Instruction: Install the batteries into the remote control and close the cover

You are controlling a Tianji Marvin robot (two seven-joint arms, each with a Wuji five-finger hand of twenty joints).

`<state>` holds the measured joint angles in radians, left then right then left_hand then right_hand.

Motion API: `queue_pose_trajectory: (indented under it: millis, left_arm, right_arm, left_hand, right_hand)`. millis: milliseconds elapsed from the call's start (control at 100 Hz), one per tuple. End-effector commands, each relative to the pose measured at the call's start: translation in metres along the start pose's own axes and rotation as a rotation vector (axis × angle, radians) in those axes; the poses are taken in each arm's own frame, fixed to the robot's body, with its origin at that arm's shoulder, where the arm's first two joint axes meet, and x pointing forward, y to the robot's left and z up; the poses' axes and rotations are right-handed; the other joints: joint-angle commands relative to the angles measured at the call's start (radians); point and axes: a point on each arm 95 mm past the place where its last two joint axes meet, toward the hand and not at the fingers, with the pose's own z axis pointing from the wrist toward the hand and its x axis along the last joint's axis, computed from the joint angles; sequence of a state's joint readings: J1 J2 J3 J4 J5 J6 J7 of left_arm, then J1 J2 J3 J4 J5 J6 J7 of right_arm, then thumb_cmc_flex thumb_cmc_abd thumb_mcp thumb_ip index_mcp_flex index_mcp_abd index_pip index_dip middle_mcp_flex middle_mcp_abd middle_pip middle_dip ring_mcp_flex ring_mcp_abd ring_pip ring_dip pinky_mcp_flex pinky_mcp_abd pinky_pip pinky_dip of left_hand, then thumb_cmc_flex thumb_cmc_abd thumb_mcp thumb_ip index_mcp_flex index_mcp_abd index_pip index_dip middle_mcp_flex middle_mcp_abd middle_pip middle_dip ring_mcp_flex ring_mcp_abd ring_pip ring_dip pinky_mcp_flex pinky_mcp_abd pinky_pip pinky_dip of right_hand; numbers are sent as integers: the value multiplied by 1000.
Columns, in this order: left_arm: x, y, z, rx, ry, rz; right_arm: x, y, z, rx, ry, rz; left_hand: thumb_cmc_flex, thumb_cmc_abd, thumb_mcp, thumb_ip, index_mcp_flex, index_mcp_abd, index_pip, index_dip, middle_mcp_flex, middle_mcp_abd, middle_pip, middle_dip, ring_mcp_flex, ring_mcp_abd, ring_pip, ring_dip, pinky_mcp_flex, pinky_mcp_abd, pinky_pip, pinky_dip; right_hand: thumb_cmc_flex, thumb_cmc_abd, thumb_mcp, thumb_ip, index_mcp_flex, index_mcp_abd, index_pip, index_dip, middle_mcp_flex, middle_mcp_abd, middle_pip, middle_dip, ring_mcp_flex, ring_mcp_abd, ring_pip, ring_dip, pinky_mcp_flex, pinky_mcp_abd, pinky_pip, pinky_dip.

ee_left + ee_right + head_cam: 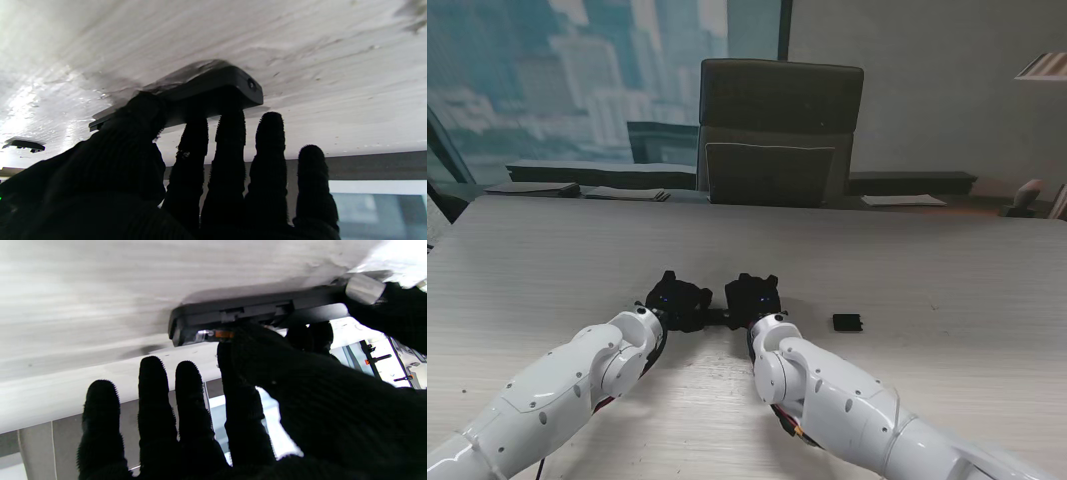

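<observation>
Left hand (679,298) presses thumb and two fingers on one end of the remote (213,90) at frame centre, pinning rather than gripping it; right hand (753,296), beside it, works thumb and forefinger at the open battery bay, other fingers spread. A battery (364,288) could roll off, or the remote skid. The cover (847,322) lies apart, centre-right.
</observation>
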<state>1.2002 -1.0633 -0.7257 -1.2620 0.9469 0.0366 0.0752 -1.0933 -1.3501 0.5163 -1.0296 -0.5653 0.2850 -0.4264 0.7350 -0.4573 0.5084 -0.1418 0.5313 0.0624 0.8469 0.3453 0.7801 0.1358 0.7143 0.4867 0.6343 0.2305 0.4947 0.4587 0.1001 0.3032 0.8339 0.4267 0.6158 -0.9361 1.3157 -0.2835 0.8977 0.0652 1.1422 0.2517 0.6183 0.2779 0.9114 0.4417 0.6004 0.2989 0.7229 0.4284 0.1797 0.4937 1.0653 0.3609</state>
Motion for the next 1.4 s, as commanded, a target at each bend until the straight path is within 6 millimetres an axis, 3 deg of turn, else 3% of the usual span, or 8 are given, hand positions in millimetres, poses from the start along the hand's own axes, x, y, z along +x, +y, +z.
queue_pose_trajectory:
  millis: [0, 160, 440, 590, 810, 920, 970, 1390]
  left_arm:
    - [2, 25, -6, -80, -4, -6]
    - [2, 25, -6, -79, -3, -6]
    - [3, 25, -6, -81, -1, -6]
    - [3, 25, -5, -81, -1, -7]
    - [2, 25, -6, -79, -4, -7]
    - [2, 25, -6, -80, -5, -6]
    - [2, 26, -6, -81, -4, -7]
    - [4, 25, -7, -70, 2, 2]
  right_arm:
    - [-3, -7, -4, 25, -7, -2]
    - [-4, -6, -5, 27, 0, -7]
    - [-4, -3, -6, 18, 13, -9]
    - [-4, -2, -5, 17, 21, -3]
    - [-2, -2, -4, 19, 28, 4]
    - [-3, 2, -4, 6, 35, 9]
    - [-3, 4, -4, -2, 38, 12]
    - [-10, 30, 0, 5, 42, -32]
  left_hand:
    - [48, 50, 68, 40, 85, -121, 73, 33, 52, -103, -82, -28, 15, 15, 13, 7, 0, 8, 23, 14]
    - [48, 50, 68, 40, 85, -121, 73, 32, 52, -103, -82, -28, 15, 15, 13, 7, 0, 7, 23, 14]
    - [50, 50, 68, 40, 85, -122, 73, 33, 52, -103, -83, -27, 13, 15, 12, 7, 0, 8, 24, 14]
    - [49, 51, 68, 40, 86, -121, 73, 32, 53, -103, -82, -27, 14, 15, 13, 7, 0, 9, 23, 14]
    - [49, 51, 68, 41, 85, -121, 72, 32, 53, -103, -83, -27, 14, 14, 12, 6, -1, 8, 23, 14]
    - [50, 51, 68, 41, 85, -120, 72, 32, 52, -103, -83, -27, 13, 14, 12, 6, -1, 8, 23, 14]
    - [50, 51, 68, 41, 85, -120, 72, 32, 53, -104, -83, -26, 14, 13, 13, 7, 0, 8, 23, 14]
    - [46, 50, 69, 40, 84, -121, 73, 32, 53, -104, -83, -26, 14, 14, 13, 7, -1, 9, 24, 14]
  right_hand:
    - [-7, -8, 19, 22, 4, 0, 41, 6, -30, 17, 9, -6, -11, -17, 2, 1, -15, 12, -7, -8]
    - [-86, -12, -34, 2, -53, -1, 0, -16, -43, 20, -3, -10, -18, -19, -6, -2, -18, 14, -11, -9]
    - [-233, 149, -151, 148, -73, 25, -177, 91, -65, 26, -8, -12, -27, -18, -8, -2, -21, 13, -17, -5]
    - [-127, 74, -97, 47, -107, -8, -114, 37, -65, 18, -1, -10, -24, -27, -6, -1, -15, 8, -15, 1]
    - [-108, 78, -78, 28, -129, -15, -86, 3, -68, 16, 1, -9, -25, -29, -4, 0, -13, 4, -14, 4]
    - [-197, 177, -140, 113, -134, 13, -150, 35, -73, 20, -1, -10, -29, -25, -4, 0, -11, 1, -13, 7]
    - [-237, 228, -168, 188, -141, 34, -233, 159, -73, 20, -1, -10, -29, -25, -5, 0, -9, 0, -12, 11]
    - [-344, 252, -286, 183, -172, 97, -266, 176, 52, 49, -7, -17, 84, 27, 28, 6, 95, 58, 26, 17]
